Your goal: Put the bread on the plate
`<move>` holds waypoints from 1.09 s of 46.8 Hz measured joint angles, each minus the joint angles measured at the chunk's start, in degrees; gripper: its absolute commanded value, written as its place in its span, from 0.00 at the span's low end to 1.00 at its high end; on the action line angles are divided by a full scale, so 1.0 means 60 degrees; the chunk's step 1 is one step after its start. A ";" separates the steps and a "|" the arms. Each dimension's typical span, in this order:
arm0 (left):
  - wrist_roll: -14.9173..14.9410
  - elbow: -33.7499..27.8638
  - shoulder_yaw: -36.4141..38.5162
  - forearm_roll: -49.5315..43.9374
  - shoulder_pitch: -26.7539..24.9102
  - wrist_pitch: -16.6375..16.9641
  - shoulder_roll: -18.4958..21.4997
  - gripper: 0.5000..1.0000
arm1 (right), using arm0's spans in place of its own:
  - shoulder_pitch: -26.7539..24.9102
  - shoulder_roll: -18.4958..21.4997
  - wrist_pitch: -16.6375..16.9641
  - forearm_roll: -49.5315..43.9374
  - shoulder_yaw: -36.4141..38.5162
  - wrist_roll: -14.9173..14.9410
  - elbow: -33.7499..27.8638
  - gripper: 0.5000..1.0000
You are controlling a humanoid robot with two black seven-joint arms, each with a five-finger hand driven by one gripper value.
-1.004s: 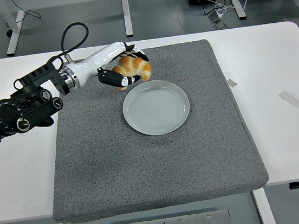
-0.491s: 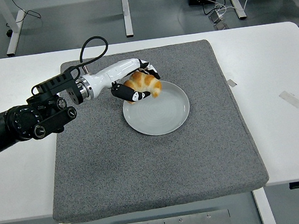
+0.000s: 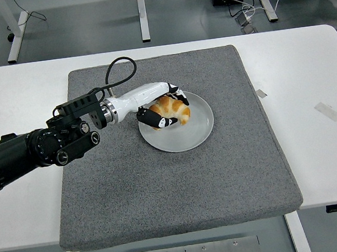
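- Head view: plate [image 3: 188, 133] sitting mid-mat, bread [image 3: 170, 108] over its left part, looks low or touching, hard to tell.
- Left hand [image 3: 161, 107] reaching in from the left, fingers [image 3: 158, 122] curled round the bread, gripping it.
- Right arm nowhere in shot.
- Grey mat [image 3: 163, 182] on white table [image 3: 324, 144]; bit of tape [image 3: 327, 111] off to the right, desk legs and cables behind.
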 measured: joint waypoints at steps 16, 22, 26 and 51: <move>-0.0018 0.0598 0.0027 0.0000 0.0264 0.0037 -0.0556 0.15 | 0.0004 0.0000 0.0000 0.0000 0.0000 0.0002 0.0000 1.00; -0.0019 0.0736 0.0027 0.0000 0.0294 0.0107 -0.0708 0.16 | -0.0005 0.0000 0.0000 0.0000 -0.0007 0.0006 0.0000 1.00; -0.0015 0.0760 0.0026 0.0000 0.0300 0.0144 -0.0726 0.18 | -0.0011 0.0000 0.0000 0.0000 -0.0013 0.0005 -0.0001 1.00; -0.0002 0.0771 -0.0001 -0.0019 0.0461 0.0564 -0.0726 0.78 | -0.0011 0.0000 0.0000 0.0000 -0.0023 -0.0002 -0.0010 1.00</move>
